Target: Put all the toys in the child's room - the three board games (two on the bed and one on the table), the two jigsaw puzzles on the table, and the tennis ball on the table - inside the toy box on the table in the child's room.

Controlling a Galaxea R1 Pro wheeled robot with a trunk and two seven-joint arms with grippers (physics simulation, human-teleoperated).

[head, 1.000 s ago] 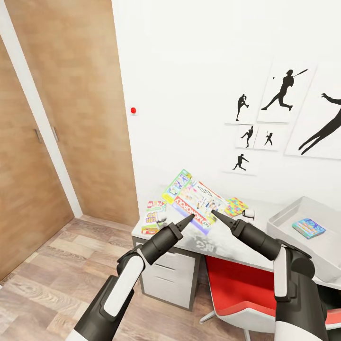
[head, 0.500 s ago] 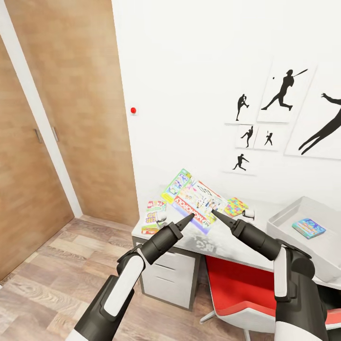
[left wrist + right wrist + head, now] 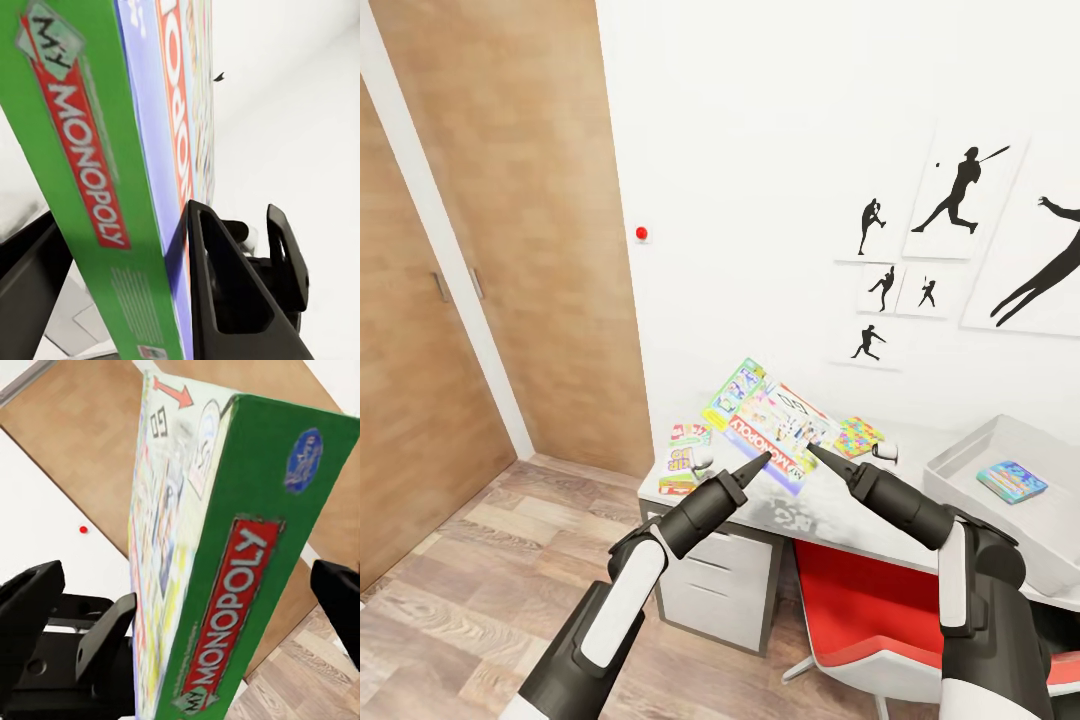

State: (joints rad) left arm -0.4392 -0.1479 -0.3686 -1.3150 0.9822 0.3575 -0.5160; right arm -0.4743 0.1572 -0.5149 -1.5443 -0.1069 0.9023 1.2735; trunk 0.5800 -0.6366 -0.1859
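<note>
The white-green Monopoly box (image 3: 772, 420), one of the board games, hangs tilted above the light grey table (image 3: 830, 515). My left gripper (image 3: 760, 462) is shut on its near edge, and the green side (image 3: 82, 187) sits clamped between the fingers (image 3: 217, 292). My right gripper (image 3: 815, 452) straddles the same box (image 3: 225, 570), its fingers (image 3: 34, 604) spread wide with gaps on both sides. The Skip-Bo box (image 3: 682, 458) lies at the table's left end. A jigsaw puzzle (image 3: 857, 436) lies behind my right gripper. The grey toy box (image 3: 960, 465) at the right holds a small blue flat box (image 3: 1011, 480).
A red chair (image 3: 860, 610) is tucked under the table below my right arm. White drawers (image 3: 715, 585) stand under the table's left end. A wooden door (image 3: 420, 330) fills the left. Baseball-player prints (image 3: 960, 195) hang on the white wall. A small white object (image 3: 885, 452) sits by the puzzle.
</note>
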